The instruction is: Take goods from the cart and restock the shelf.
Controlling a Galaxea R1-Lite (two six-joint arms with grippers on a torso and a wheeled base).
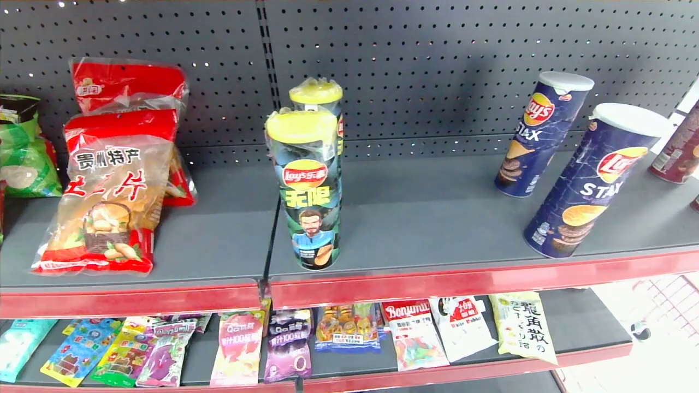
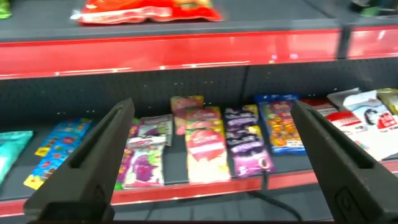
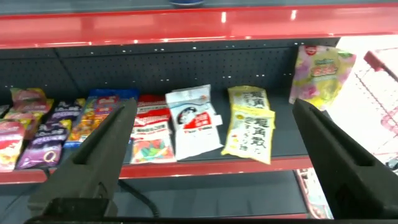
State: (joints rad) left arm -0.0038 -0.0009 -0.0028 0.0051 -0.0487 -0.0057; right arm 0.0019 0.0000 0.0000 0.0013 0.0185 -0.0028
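Observation:
The upper shelf [image 1: 437, 218] carries red potato-chip bags [image 1: 109, 196] at the left, two yellow-lidded chip cans [image 1: 308, 185] in the middle and two blue chip cans [image 1: 592, 185] leaning at the right. My left gripper [image 2: 211, 106] is open with nothing between its fingers, facing the candy packets [image 2: 205, 146] on the lower shelf. Open and holding nothing too, my right gripper [image 3: 214, 102] faces the white and yellow packets [image 3: 196, 121] further along that shelf. A pale yellow-pink bag [image 3: 322, 74] stands upright at the shelf's end.
Red price rails [image 1: 469, 278] edge both shelves. A dark red can [image 1: 680, 150] and a green bag [image 1: 24, 150] sit at the upper shelf's far ends. A wire grid [image 1: 674, 300] shows in bright light at the lower right. Wide bare gaps lie between the can groups.

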